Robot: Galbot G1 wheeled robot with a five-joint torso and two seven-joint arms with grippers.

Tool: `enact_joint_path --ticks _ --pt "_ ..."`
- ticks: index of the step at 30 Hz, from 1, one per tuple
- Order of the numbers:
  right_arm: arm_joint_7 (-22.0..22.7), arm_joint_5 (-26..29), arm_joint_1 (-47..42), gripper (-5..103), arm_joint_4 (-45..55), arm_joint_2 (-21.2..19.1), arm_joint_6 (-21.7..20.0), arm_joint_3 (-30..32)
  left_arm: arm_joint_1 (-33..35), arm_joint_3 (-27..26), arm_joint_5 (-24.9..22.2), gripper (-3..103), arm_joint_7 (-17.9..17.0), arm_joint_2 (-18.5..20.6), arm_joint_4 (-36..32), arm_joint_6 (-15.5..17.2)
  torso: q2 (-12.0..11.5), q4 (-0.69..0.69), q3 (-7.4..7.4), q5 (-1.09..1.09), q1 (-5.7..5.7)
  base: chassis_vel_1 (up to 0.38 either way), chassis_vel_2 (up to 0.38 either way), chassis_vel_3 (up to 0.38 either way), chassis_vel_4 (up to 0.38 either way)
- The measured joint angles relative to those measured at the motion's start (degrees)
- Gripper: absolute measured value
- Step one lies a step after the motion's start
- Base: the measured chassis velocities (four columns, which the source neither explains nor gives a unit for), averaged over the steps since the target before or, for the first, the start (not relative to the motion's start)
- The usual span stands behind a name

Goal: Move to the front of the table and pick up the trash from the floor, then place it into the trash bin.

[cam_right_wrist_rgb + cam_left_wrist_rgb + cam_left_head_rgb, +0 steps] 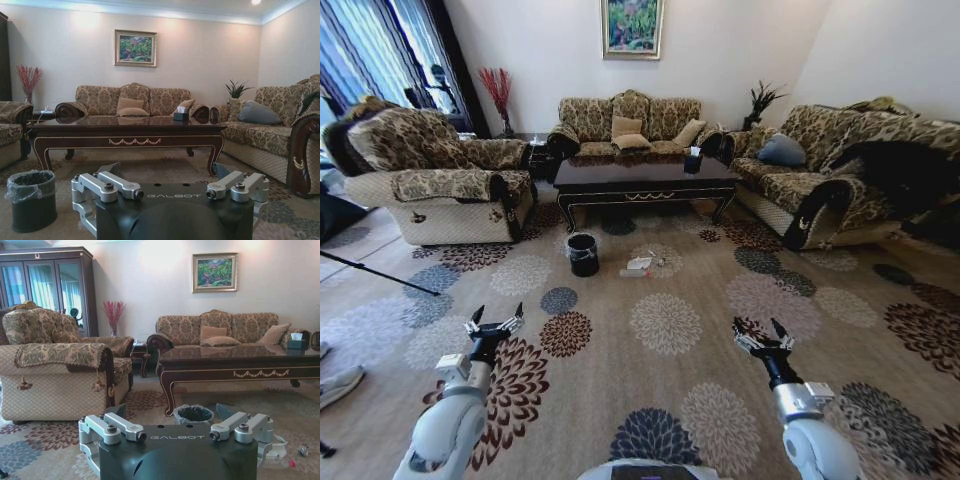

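1. Head view shows the long low table of glossy dark brown wood standing between the patterned sofas, on a flowered carpet.
2. The small round black trash bin with a clear liner stands on the carpet just before the table's left front leg.
3. The trash, a crumpled white wrapper and a small clear bottle, lies on the carpet near the bin, on its right.
4. The left gripper and the right gripper hover high over the carpet, well apart from the trash, both with fingers spread.
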Motion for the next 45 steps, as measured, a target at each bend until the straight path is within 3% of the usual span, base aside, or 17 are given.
enact_joint_path --ticks 22,27,45 --pt "-0.4 -0.7 -1.1 100 0.2 0.4 1.0 -0.2 0.2 -0.4 0.2 100 0.2 -0.8 -0.3 0.1 -5.1 0.00 -3.00 0.00 -2.06 0.000 0.000 0.000 0.000" --pt "0.1 1.9 -0.6 100 1.0 0.4 0.2 -0.5 0.0 -0.7 0.0 100 0.3 -0.6 -0.3 0.2 -6.4 0.01 -3.79 -0.01 -2.63 0.000 0.000 0.000 0.000" --pt "0.1 -0.5 -0.9 100 -0.2 1.3 1.2 -0.5 0.8 -0.3 0.3 100 0.5 -1.1 -0.4 0.2 -10.6 0.00 -6.35 0.00 -4.19 0.000 0.000 0.000 0.000"
